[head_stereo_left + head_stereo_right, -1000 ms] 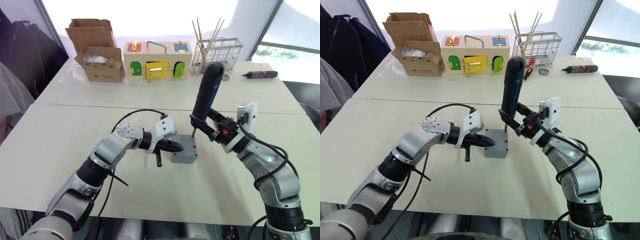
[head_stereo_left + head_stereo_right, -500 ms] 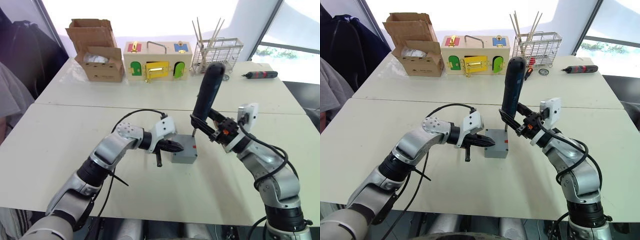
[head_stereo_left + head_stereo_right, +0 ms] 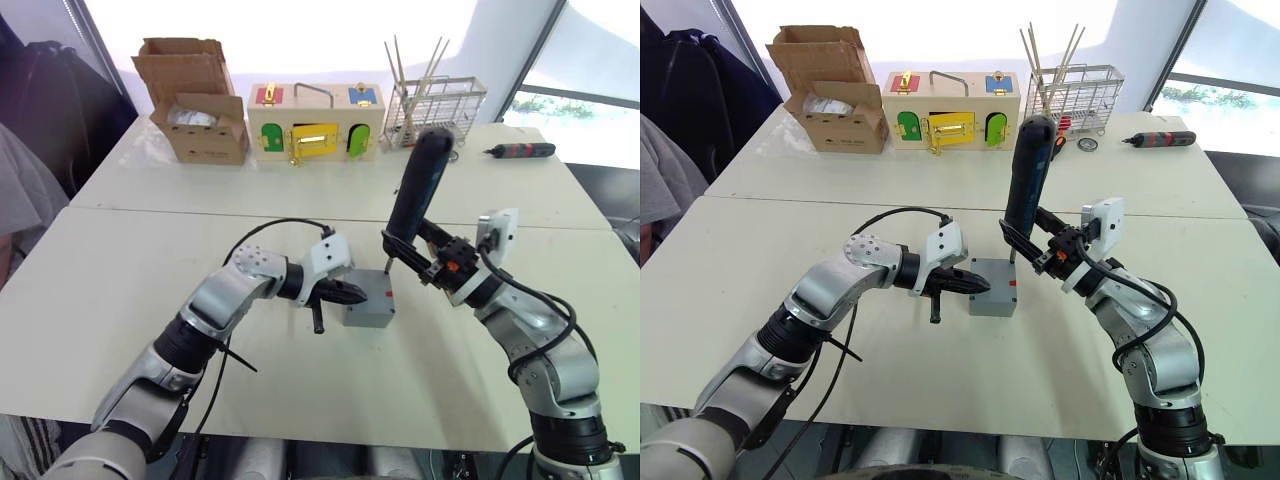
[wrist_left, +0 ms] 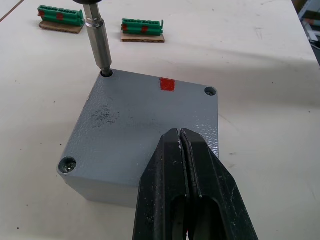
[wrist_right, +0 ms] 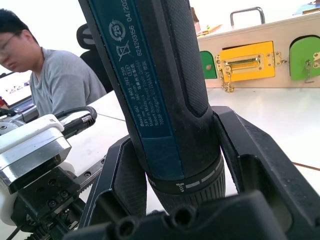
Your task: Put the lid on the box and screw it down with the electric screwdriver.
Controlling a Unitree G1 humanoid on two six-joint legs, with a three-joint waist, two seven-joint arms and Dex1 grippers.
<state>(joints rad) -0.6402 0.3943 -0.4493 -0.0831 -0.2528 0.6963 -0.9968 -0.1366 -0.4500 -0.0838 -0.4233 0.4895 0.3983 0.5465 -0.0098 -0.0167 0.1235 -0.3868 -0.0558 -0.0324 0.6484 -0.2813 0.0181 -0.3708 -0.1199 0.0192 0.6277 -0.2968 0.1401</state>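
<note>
Two claws work at the box (image 3: 368, 305), which sits on the white surface (image 3: 120, 300) with the lid (image 4: 145, 127) already seated on top, a red mark showing at one lid edge. The left claw (image 4: 184, 165) has its black fingers pressed together, holding nothing, with the tips over the middle of the lid. The right claw (image 3: 412, 255) is clamped around the electric screwdriver (image 3: 415, 185), which stands nearly upright over the box's far corner; its metal bit (image 4: 98, 37) sits in that corner's screw hole. Beyond the box, at the surface's far edge, stand a cardboard box (image 3: 195, 100), a wooden box with coloured doors (image 3: 315, 122) and a wire rack (image 3: 435, 105).
</note>
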